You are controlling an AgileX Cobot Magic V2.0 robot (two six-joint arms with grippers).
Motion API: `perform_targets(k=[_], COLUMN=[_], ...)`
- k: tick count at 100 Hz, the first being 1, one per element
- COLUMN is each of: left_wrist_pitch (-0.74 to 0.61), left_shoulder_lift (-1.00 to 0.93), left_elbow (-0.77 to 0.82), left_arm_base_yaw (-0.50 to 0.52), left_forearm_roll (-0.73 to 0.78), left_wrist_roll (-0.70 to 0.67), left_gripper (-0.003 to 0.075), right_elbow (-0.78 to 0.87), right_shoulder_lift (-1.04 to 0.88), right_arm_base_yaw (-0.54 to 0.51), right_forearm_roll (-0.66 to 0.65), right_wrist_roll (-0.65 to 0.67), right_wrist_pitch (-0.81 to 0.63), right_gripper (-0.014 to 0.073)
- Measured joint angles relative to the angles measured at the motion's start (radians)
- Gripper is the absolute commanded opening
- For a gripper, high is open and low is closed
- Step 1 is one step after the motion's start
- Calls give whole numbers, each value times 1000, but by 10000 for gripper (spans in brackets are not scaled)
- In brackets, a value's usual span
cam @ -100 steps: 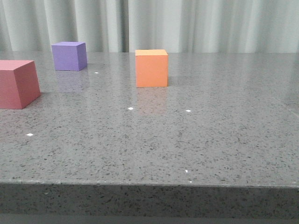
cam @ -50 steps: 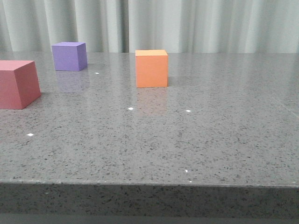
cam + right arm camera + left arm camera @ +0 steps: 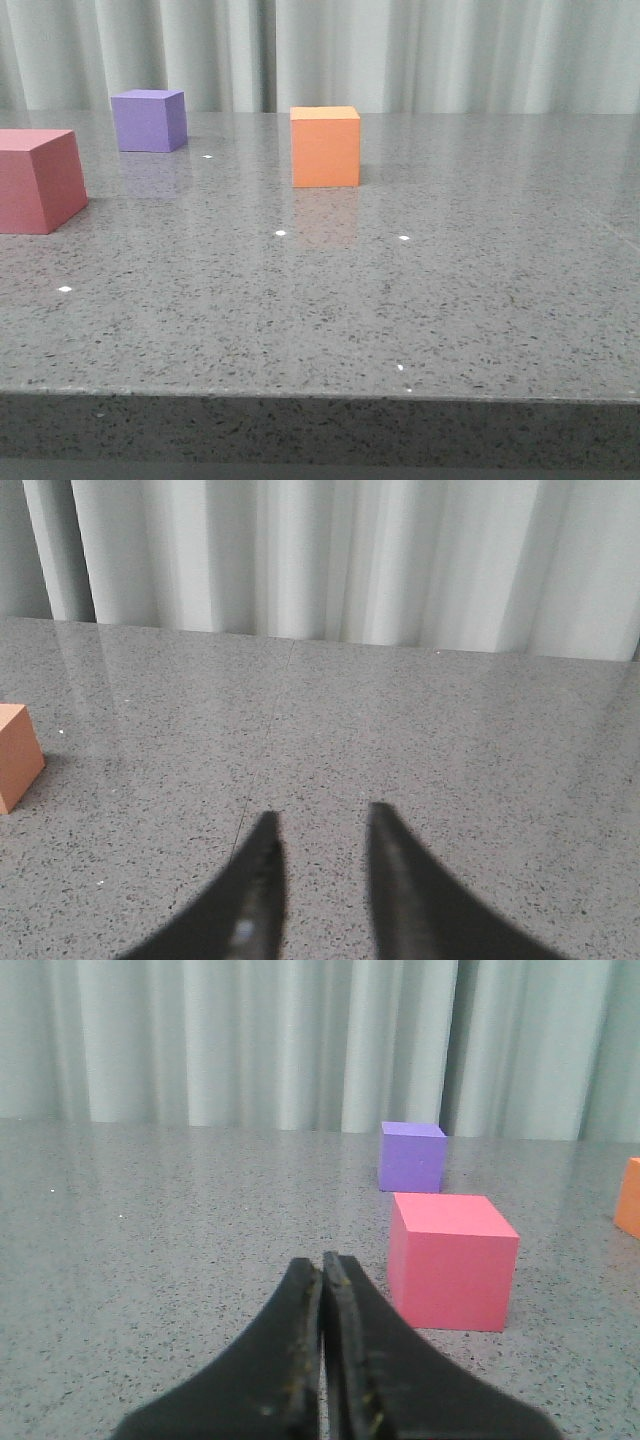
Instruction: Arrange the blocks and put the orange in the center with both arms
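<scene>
The orange cube point(image 3: 325, 147) stands on the grey speckled table, mid-depth, near the middle of the front view. The purple cube point(image 3: 149, 120) stands farther back on the left. The reddish-pink cube point(image 3: 36, 180) stands at the left edge, nearer than the others. No gripper shows in the front view. In the left wrist view my left gripper point(image 3: 322, 1260) is shut and empty, just short of and beside the reddish-pink cube point(image 3: 451, 1260), with the purple cube point(image 3: 411, 1156) behind it. In the right wrist view my right gripper point(image 3: 320, 815) is open and empty, with the orange cube point(image 3: 17, 757) off to one side.
The table's front edge point(image 3: 320, 395) runs across the bottom of the front view. Pale pleated curtains point(image 3: 400, 50) hang behind the table's far edge. Small bright light spots dot the glossy tabletop.
</scene>
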Motion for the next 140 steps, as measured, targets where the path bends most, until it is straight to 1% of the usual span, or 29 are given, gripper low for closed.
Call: perform_targets(k=[2,7,26,41,50,59,74,97,109,117,122,140], left_wrist_pitch=[0,0,0,-33,-10,62,206,542,717,815,850,890], left_shoulder_lift=[0,0,0,0,0,5,113,385,521,598,640,749], left_elbow=[0,0,0,0,-20,-99,-320,-694,-860,-940,-976,-1009], left_arm_base_yaw=[0,0,0,0,0,0,0,0,0,0,0,0], left_forearm_roll=[0,0,0,-17,-41,-53,-55,-51,-51,-47,-44,-25], left_wrist_roll=[0,0,0,0,0,0,0,0,0,0,0,0], left_gripper=[-20,-20,-20,-20,-20,-20,-20,-20,-20,-20,-20,-20], right_elbow=[0,0,0,0,0,0,0,0,0,0,0,0], right_shoulder_lift=[0,0,0,0,0,0,0,0,0,0,0,0], right_arm_base_yaw=[0,0,0,0,0,0,0,0,0,0,0,0], right_forearm_roll=[0,0,0,0,0,0,0,0,0,0,0,0], right_wrist_roll=[0,0,0,0,0,0,0,0,0,0,0,0], right_wrist_pitch=[0,0,0,0,0,0,0,0,0,-2,-2,-2], right_gripper=[-74,-64,-68,-68,-68,-68,-68,-68,-68,-68,-68,-68])
